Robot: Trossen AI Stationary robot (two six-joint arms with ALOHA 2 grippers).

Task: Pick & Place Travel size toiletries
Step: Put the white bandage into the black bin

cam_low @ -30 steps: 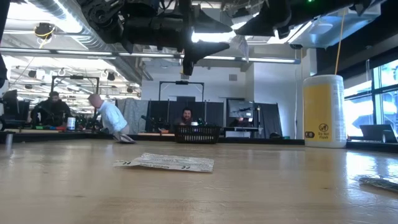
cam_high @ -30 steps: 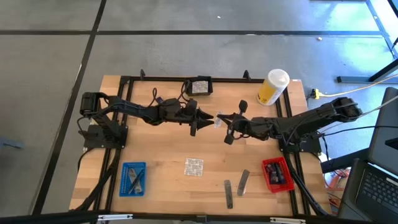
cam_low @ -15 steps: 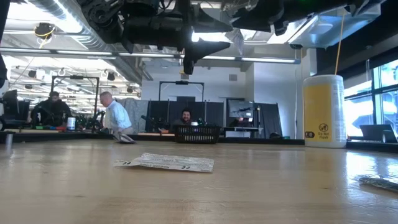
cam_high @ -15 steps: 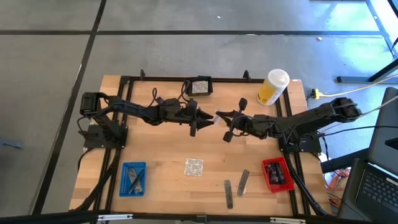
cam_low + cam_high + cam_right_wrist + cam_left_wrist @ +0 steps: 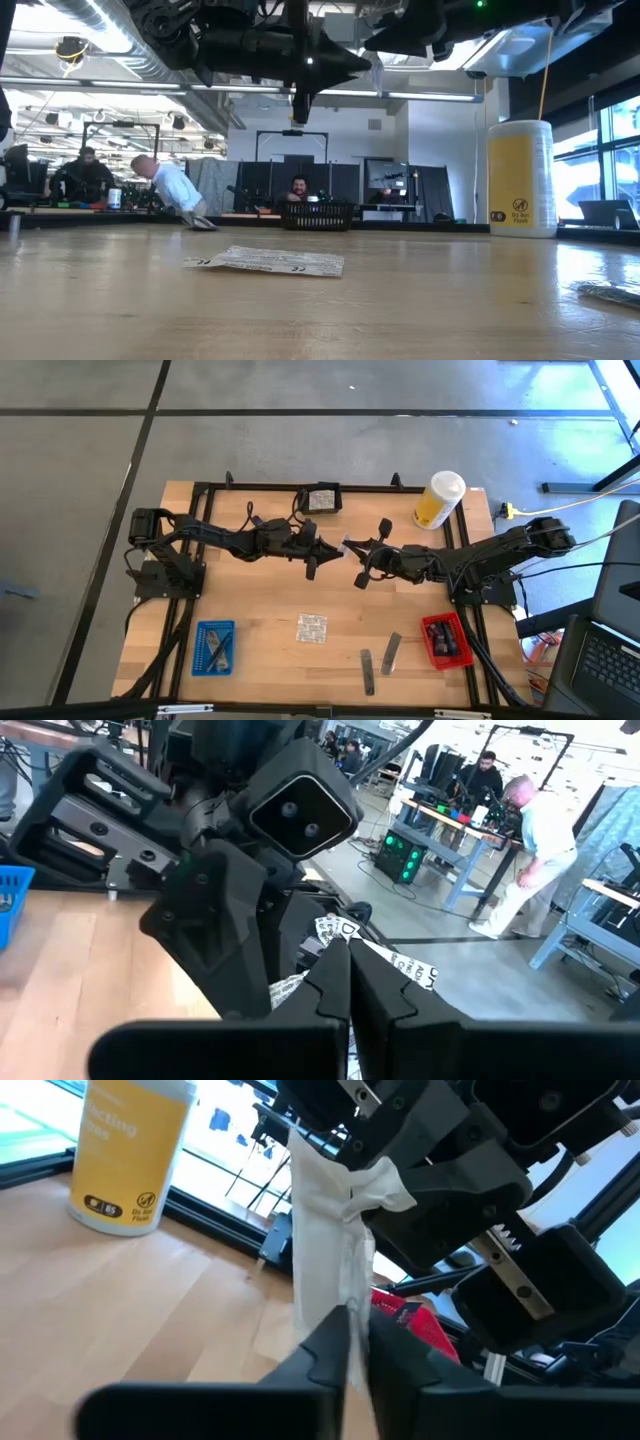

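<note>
Both grippers meet nose to nose above the centre of the wooden table (image 5: 270,610), clear of the surface. Left gripper (image 5: 332,549) is clamped on one edge of a silvery-white foil sachet (image 5: 325,1230); the left wrist view shows its fingers (image 5: 330,1345) pinching the lower end of the hanging packet. Right gripper (image 5: 350,547) is closed on the opposite end of the same sachet; in the right wrist view its fingers pinch a printed white strip (image 5: 385,958). From above, the shared sachet shows only as a pale sliver (image 5: 344,548) between the two tips.

Surface: light wood-grain top with a black frame along its edges.
- A second foil sachet (image 5: 312,628) lies flat at centre, below the grippers in the high view; the low view shows it lying flat on the wood (image 5: 266,261).
- Two slim grey sticks (image 5: 368,670) (image 5: 390,652) lie lower right of centre, near each other but apart.
- Blue tray (image 5: 214,647) at lower left, with small items inside, too small to tell.
- Red tray (image 5: 445,639) at lower right, dark items inside.
- Small dark bin (image 5: 321,500) at the top edge, centre, holding silvery packets.
- Yellow container with white cap (image 5: 439,500) upright at upper right.

Room: grey floor with dark seams around the table. A laptop (image 5: 605,665) sits at the far right edge. The low view looks into a workshop with ceiling strip lights, benches and racks; a person in white (image 5: 172,185) bends over a bench at left, one person sits at far left and another at centre behind a dark basket (image 5: 317,215).
</note>
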